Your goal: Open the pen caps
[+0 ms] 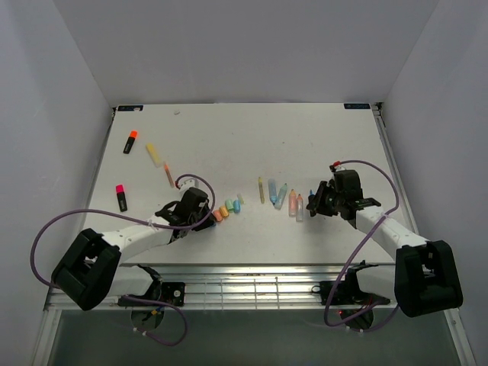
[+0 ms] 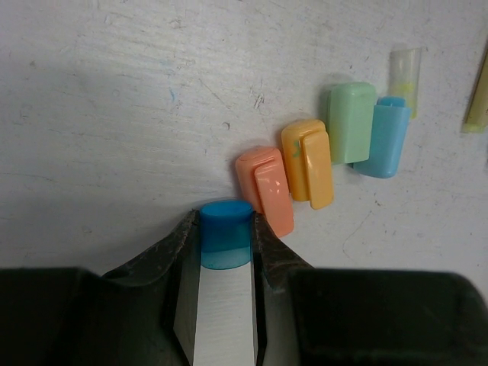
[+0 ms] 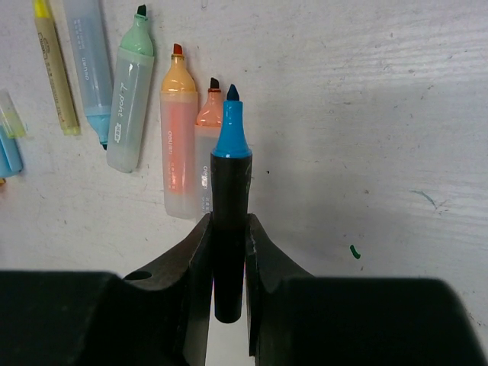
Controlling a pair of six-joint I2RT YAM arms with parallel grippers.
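The left pincer [image 2: 226, 226] is closed on a blue cap [image 2: 226, 242] (held just beside the salmon cap [image 2: 267, 187] that begins the row of loose caps on the desk [image 2: 114, 114]). The right pincer [image 3: 229, 225] is closed on the black-bodied pen [image 3: 229, 183], whose bare blue tip is pointed straight ahead, its long axis parallel to the uncapped pens [image 3: 179, 130] laid just to its left. The capped pens [image 1: 120, 197] at the desk's far left are judged nearer the left arm.

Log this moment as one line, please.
left gripper: shut on blue cap | right gripper: shut on blue pen, tip bare | loose caps: row beside left gripper | uncapped pens: side by side near right gripper
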